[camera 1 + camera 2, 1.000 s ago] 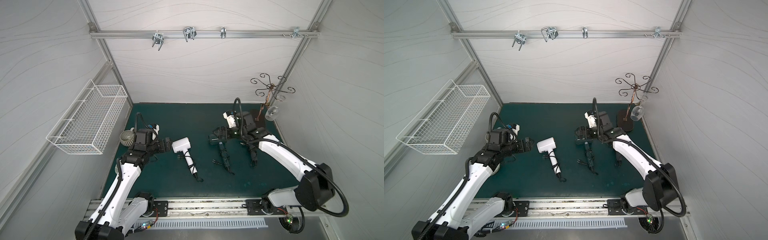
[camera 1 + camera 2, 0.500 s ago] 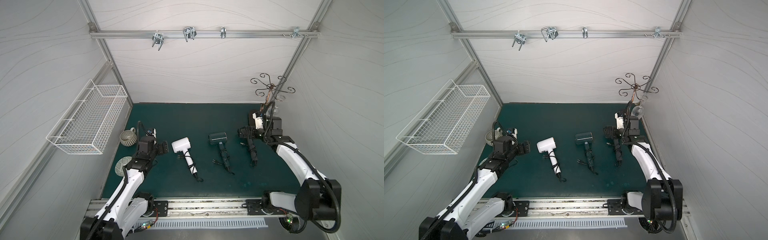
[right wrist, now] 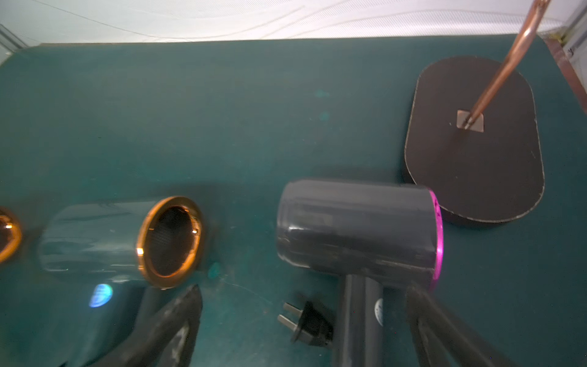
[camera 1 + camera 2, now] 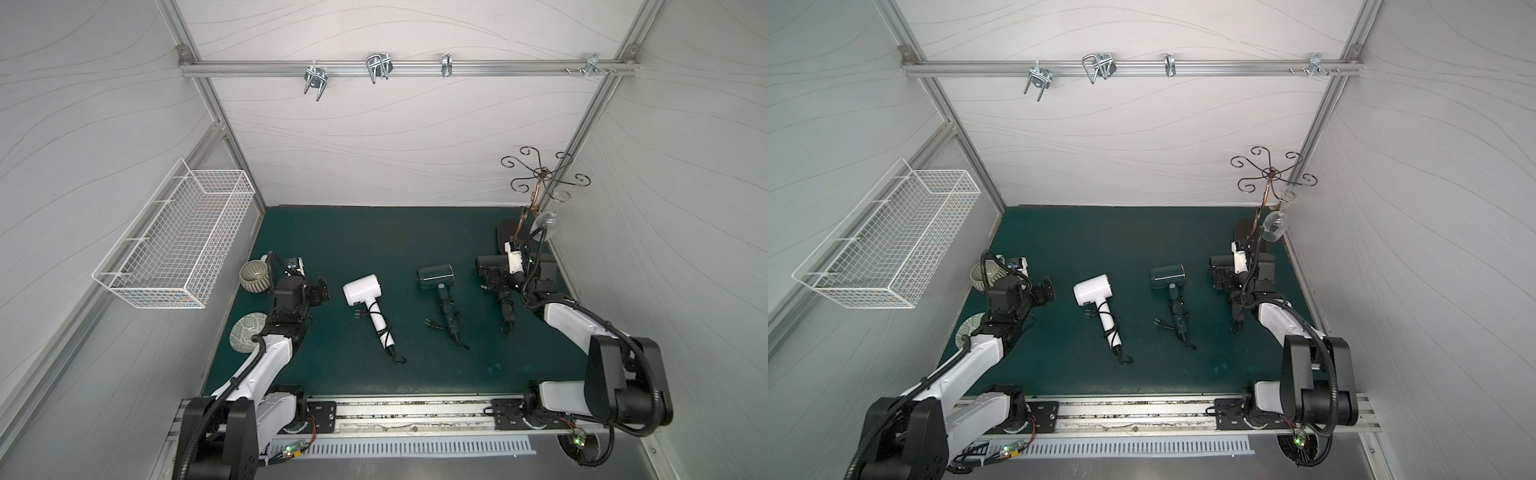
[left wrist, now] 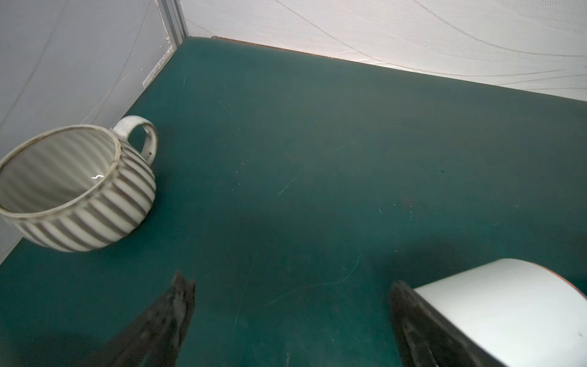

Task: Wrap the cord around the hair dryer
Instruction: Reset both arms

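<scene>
Both claws gape fully open and empty: left gripper [image 4: 321, 292] beside the white plastic hair dryer [image 4: 361, 291], right gripper [image 3: 303, 290] over the dark grey, pink-ringed hair dryer [image 3: 355, 228]. Three dryers lie in a row on the green mat [image 4: 353, 241], with the dark teal, gold-ringed hair dryer [image 4: 435, 277] in the middle. Handles run toward the robot. Barrels lie crosswise, ringed ends pointing to its right. Two black cords [image 4: 386, 331] coil round the white and teal handles.

No legible text; dryer sticker [image 3: 378, 309] perhaps printed.
</scene>
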{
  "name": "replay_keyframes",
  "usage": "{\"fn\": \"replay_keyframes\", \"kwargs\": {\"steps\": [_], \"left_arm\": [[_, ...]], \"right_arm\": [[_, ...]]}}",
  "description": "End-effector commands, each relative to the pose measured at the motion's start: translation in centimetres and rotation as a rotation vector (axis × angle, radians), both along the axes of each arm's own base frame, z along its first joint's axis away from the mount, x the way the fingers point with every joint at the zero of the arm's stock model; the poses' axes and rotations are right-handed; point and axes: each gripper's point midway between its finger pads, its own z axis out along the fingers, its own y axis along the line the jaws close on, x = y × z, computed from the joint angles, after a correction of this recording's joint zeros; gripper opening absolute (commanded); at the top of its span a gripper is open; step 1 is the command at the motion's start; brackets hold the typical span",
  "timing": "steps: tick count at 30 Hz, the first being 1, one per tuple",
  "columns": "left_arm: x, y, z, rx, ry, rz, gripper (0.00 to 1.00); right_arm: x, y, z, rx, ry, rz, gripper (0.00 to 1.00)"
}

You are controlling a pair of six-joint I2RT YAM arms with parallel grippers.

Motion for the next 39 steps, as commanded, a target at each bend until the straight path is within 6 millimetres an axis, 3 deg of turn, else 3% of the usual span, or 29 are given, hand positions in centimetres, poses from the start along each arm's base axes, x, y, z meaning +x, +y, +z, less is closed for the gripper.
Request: {"fn": "replay_keyframes", "kwargs": {"steps": [1,7,23,30,39], "left_arm": [[2.2,0.2,3.0,0.017,-0.165,0.001,0.98],[2.9,0.5,2.1,0.031,-0.19,0.012,0.98],[4.1,1.7,-0.3,0.065,-0.209,0.041,0.98],[4.5,2.1,-1.9,0.051,-0.194,0.057,0.98],[5.0,2.3,-2.5,0.053,-0.175,0.067,0.98]], "right_arm": [[1.4,0.4,1.2,0.014,-0.108,0.034,0.99],[1.2,0.6,-0.8,0.03,-0.122,0.036,0.99],[0.8,2.1,-3.0,0.016,-0.196,0.087,0.99],[0.8,2.1,-3.0,0.009,-0.208,0.08,0.99],[1.2,1.8,-3.1,0.009,-0.189,0.068,0.99]]}}
